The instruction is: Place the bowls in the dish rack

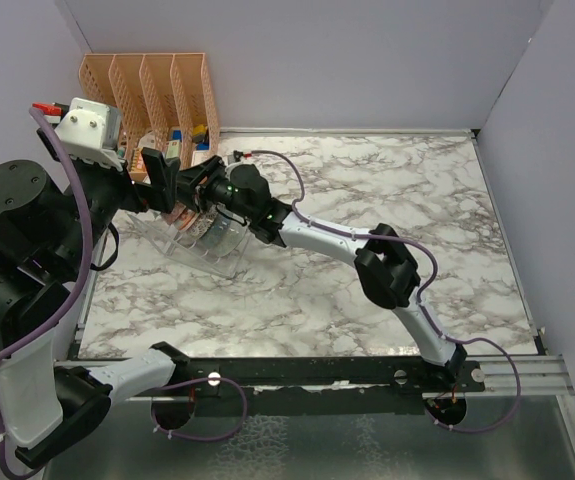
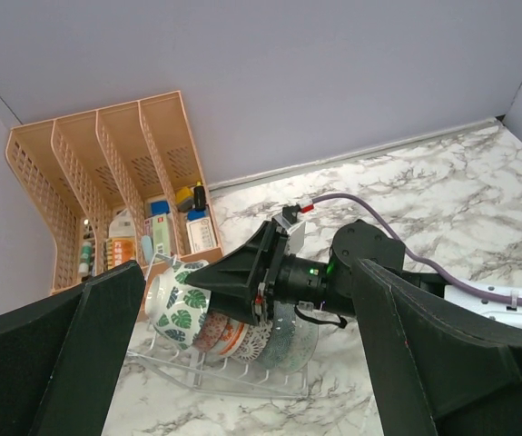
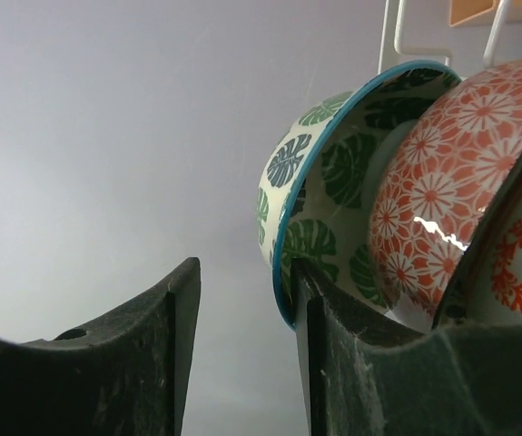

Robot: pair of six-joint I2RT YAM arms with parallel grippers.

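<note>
The clear dish rack stands on the marble table and holds the bowls on edge in a row: the teal-green leaf bowl at the left end, then the red-orange bowl, a pale white lace-edged bowl and the grey speckled bowl. My right gripper is open over the teal bowl. The bowl's blue rim lies between the jaws, against the right finger. My left gripper is wide open and empty, above and short of the rack.
The taller orange slotted organizer with small bottles and packets stands right behind the rack, against the back wall. The left wall is close beside it. The right arm stretches across the marble table.
</note>
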